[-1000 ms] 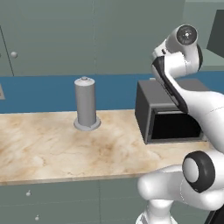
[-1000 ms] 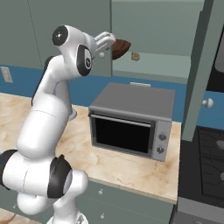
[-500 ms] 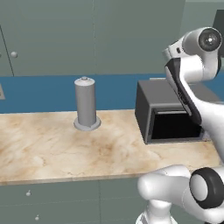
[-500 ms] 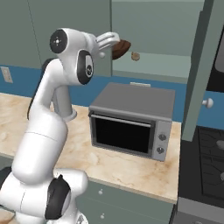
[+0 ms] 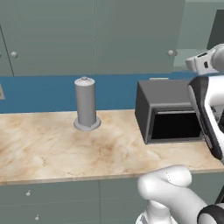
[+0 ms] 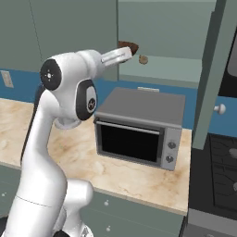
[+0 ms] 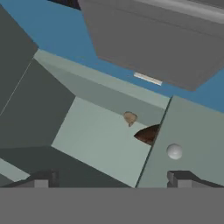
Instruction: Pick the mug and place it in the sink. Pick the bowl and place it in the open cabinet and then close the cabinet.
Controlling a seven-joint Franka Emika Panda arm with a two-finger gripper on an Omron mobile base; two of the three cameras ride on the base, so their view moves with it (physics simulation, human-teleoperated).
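Observation:
The dark brown wooden bowl [image 6: 130, 46] sits on the shelf of the open cabinet [image 6: 171, 32], above the microwave. In the hand view the bowl [image 7: 148, 134] is half hidden behind the edge of the cabinet's door [image 7: 192, 127]. My gripper [image 7: 111, 180] is open, its fingertips wide apart with nothing between them, a short way back from the bowl. From the right base view the gripper [image 6: 124, 53] reaches up toward the shelf, just left of the bowl. The mug and the sink are out of view.
A small tan object [image 6: 143, 59] lies on the shelf beside the bowl. The open cabinet door [image 6: 212, 74] with its pale knob [image 6: 220, 109] stands out at the right. A dark grey microwave [image 6: 139, 125] and a grey canister [image 5: 86, 105] stand on the marble counter.
The open gripper has moved closer to the bowl, which stays on the shelf. The arm's elbow has swung to the right.

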